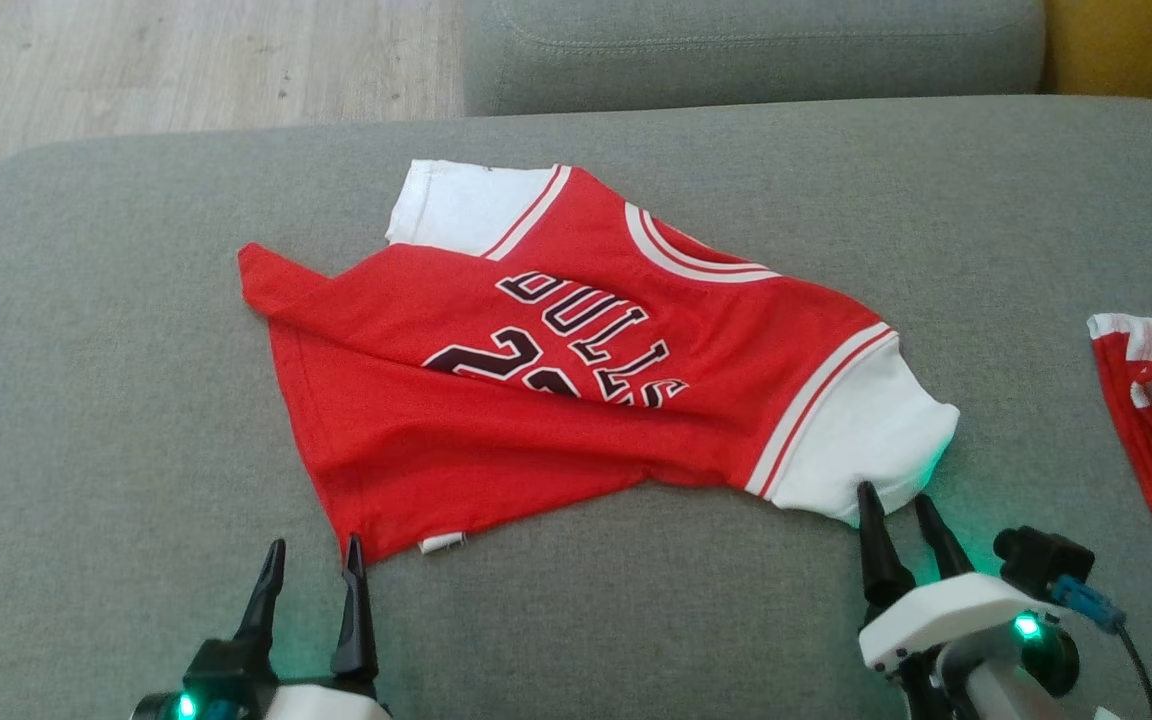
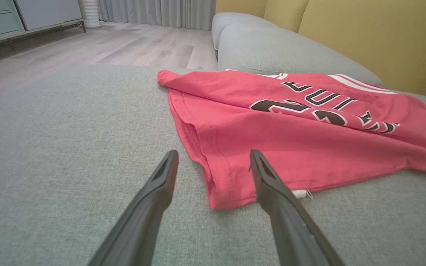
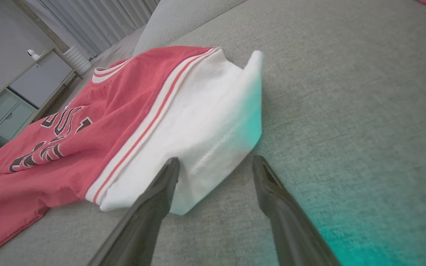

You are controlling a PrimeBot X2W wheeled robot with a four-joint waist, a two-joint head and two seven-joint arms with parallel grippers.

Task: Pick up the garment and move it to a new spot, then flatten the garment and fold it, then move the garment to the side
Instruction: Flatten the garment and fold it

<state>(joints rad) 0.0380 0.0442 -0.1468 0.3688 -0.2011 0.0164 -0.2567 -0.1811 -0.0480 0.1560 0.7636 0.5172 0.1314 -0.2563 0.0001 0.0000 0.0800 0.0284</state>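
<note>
Fingers spread, left gripper (image 1: 314, 543) faces the jersey (image 1: 556, 400) hem (image 1: 381, 535), right gripper (image 1: 894, 493) the sleeve (image 1: 866, 440). Pickup seems pending: next, pinch both edges.

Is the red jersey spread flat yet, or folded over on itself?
Not flat: partly folded over. On the jersey, a diagonal flap of red fabric covers the lower part of the number.

The black, long-fingered left gripper (image 1: 314, 545) and right gripper (image 1: 894, 497) are being lit by green lamps (image 1: 1026, 627) on white wrist housings (image 1: 946, 610).
</note>
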